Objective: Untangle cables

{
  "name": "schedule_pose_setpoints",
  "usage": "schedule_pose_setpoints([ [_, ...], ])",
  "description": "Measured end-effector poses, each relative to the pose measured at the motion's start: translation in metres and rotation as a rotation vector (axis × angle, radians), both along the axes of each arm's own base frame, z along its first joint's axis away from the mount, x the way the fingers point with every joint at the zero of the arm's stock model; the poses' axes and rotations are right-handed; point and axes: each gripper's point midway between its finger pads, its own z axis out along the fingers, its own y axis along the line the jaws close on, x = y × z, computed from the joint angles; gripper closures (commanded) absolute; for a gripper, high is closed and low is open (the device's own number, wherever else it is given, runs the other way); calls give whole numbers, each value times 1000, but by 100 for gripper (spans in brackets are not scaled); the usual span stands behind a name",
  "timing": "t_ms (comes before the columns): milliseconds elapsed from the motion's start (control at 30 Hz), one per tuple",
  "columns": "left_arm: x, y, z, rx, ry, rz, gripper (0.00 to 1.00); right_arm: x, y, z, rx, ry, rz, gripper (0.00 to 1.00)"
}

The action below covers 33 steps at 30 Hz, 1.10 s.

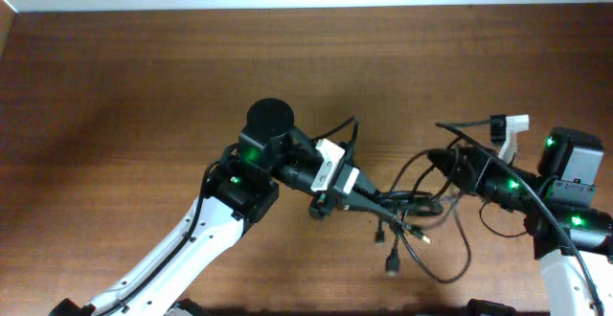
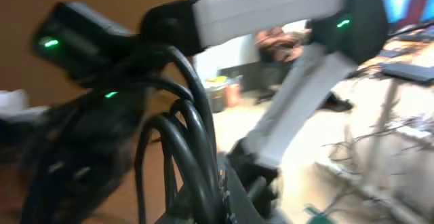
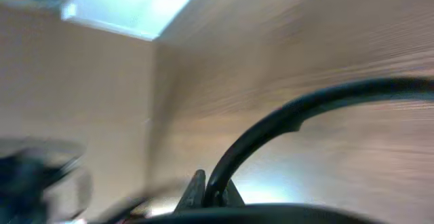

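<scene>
Black cables (image 2: 193,129) bunch up close, pinched tight in the left gripper (image 1: 369,196); the right gripper (image 1: 445,159) beside it pinches one too.

thin black cables (image 1: 414,201) bunched in a tangle held above wood table (image 1: 144,86), loops spreading right, loose plug ends (image 1: 391,261) trailing toward the near edge

The cables (image 1: 407,206) lie between left tool (image 1: 347,194) and right tool (image 1: 445,159).
</scene>
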Motion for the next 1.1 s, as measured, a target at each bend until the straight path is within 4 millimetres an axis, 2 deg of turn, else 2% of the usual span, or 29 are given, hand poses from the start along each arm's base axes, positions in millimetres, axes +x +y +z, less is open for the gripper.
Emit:
schedule_pose_setpoints([
  [167,-14,8,14,22,72,-75,100,17,-32,-35,-158,95,-157,96],
  [333,-28,18,32,-2,34,-97,100,21,-46,-55,-223,158,-206,96],
  [400,-27,20,33,-3,33,-91,100,20,-49,-60,-242,181,-216,96],
  [467,-24,23,34,-3,31,-84,100,19,-54,-66,-268,201,-231,84],
  [533,-21,26,35,-3,29,-74,100,18,-55,-69,-277,211,-228,66],
  [567,-20,27,35,-4,28,-68,100,17,-53,-69,-275,207,-216,57],
  [633,-17,29,35,-3,30,-60,100,16,-47,-66,-258,189,-179,47],
  [733,-13,32,35,1,35,-46,100,14,-35,-58,-218,143,-100,36],
  [933,4,38,36,17,77,23,100,5,-3,-34,-101,8,101,34],
  [1100,20,34,30,52,172,120,100,-3,12,-18,-21,-65,196,34],
])
